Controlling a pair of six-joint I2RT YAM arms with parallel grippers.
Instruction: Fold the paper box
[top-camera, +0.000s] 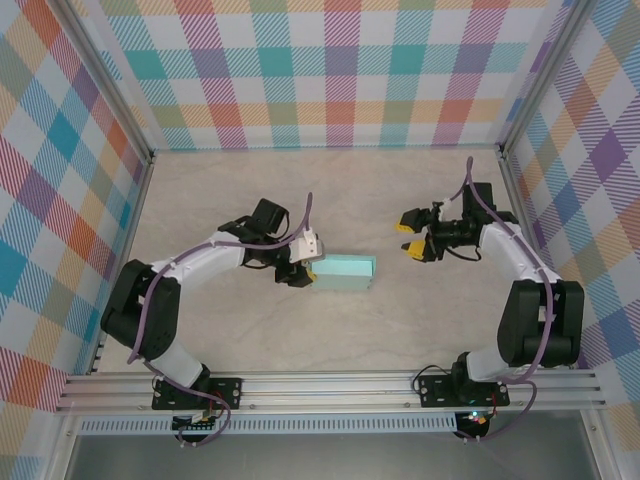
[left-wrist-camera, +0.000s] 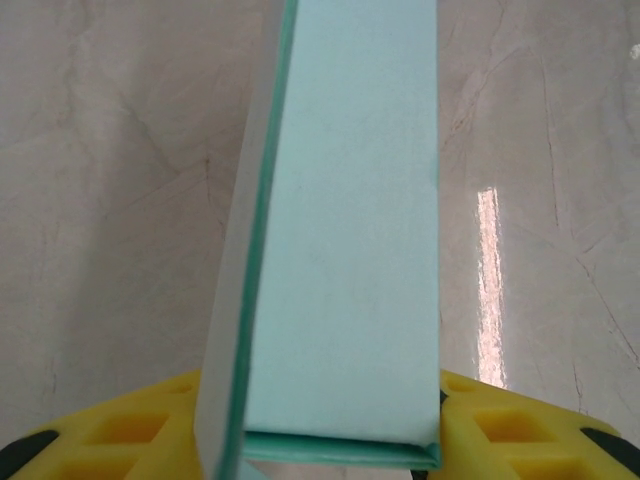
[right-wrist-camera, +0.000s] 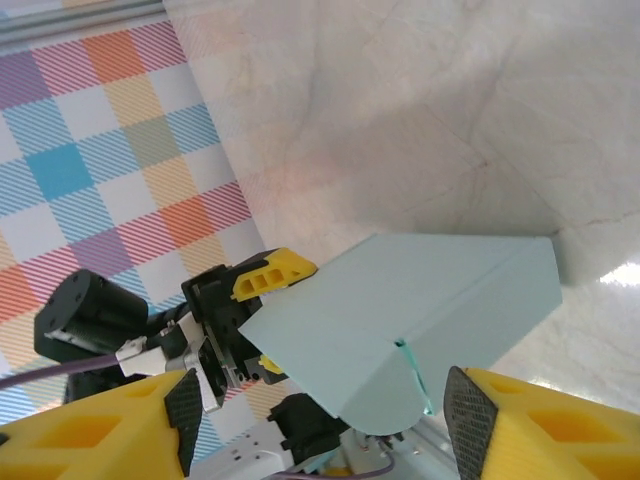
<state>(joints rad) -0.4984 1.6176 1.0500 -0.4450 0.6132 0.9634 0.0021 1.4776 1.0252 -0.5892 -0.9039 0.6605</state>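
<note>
Here the desk (top-camera: 330, 190) is bearing both arms. The left arm (top-camera: 200, 262) is reaching inward with its elbow bent, and the right arm (top-camera: 510, 250) is curling back toward the middle. The box (top-camera: 345, 272) is sitting mid-desk. The left gripper (top-camera: 303, 262) is clamping its left end, half closed. The right gripper (top-camera: 412, 238) is hovering near the other end, jaws apart and empty. The left wrist view is cutting off the left fingers (left-wrist-camera: 150, 425).

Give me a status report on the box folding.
Left gripper shut on paper box. Right gripper open, just off it. Nothing in the way.
</note>
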